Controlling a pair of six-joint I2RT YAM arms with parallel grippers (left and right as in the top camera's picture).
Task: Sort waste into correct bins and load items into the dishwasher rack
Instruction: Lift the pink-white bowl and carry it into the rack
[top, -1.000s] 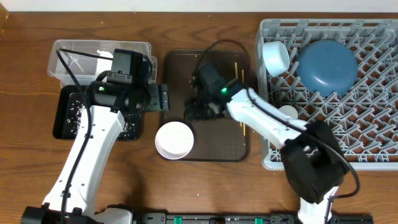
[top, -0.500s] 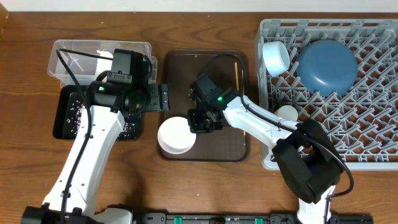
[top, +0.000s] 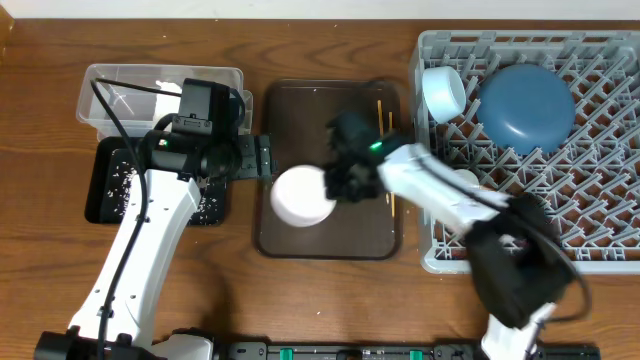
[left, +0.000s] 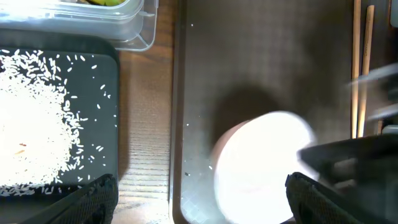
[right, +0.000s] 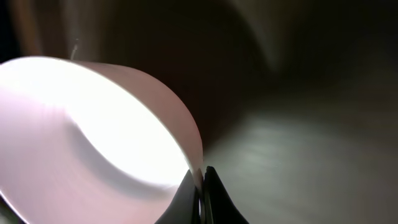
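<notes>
The right gripper (right: 201, 186) is pinched tight on the thin edge of the white bowl (right: 93, 137). One finger is inside the edge and one is outside. From above, the right gripper (top: 342, 183) looks blurry, and the white bowl (top: 303, 196) sits at its 9 o'clock. The bowl is over the left front part of the brown tray (top: 300, 110). There is a dark shadow by the bowl, but I cannot tell if the bowl touches the tray. The wooden chopsticks (top: 381, 110) lie on the tray at about 1 o'clock from the gripper, near the tray's right edge. The grey rack (top: 600, 240) is out at 3 o'clock, on the wooden table (top: 300, 40). In the rack, at about 2 o'clock, are the small white cup (top: 443, 92) and the big dark-blue dish (top: 525, 107). The left gripper (top: 262, 157) is at 10 o'clock from the bowl, by the tray's left edge. Its two fingers (left: 93, 199) are spread wide and hold nothing. Further out at 9 o'clock is the black tray (top: 100, 195) with white rice (left: 31, 124) scattered on it. The clear tub (top: 110, 85) is at that tray's 12 o'clock, just beside it.
</notes>
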